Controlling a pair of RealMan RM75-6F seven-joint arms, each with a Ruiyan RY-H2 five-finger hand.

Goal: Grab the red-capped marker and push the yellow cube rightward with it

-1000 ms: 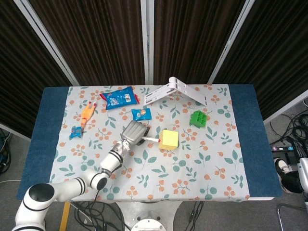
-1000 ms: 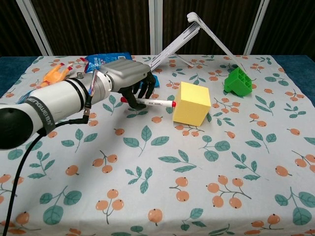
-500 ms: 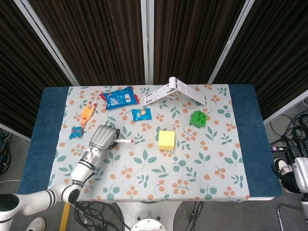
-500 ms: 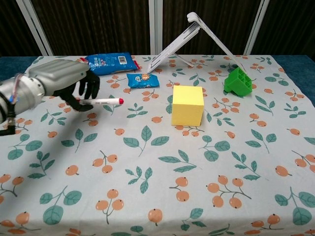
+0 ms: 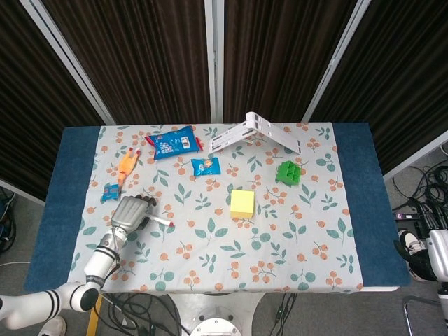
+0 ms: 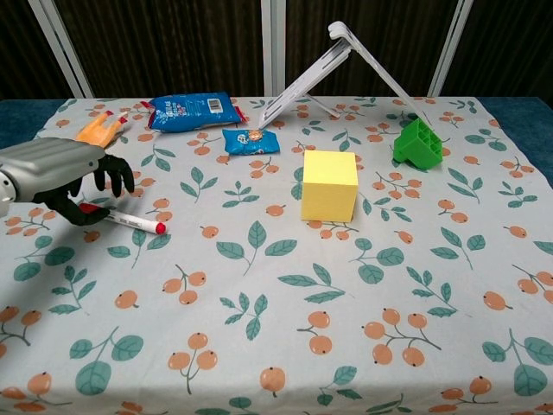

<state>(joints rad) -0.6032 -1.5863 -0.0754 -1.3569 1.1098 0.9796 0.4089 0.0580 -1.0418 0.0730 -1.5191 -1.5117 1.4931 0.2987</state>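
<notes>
One hand visible: left hand (image 6: 65,177), fingers open beside red-capped marker (image 6: 130,221), lower-left of head view.
Change: hand withdrew leftward from yellow cube (image 6: 329,184).
Implication: push apparently finished.

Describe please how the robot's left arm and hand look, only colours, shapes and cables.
The left hand has a silver-grey metallic back and dark, black fingers. In the head view the left arm is built of rounded white segments divided by black bands at the joints, narrowing toward a slim grey wrist. A cable runs along the arm at the wrist.
</notes>
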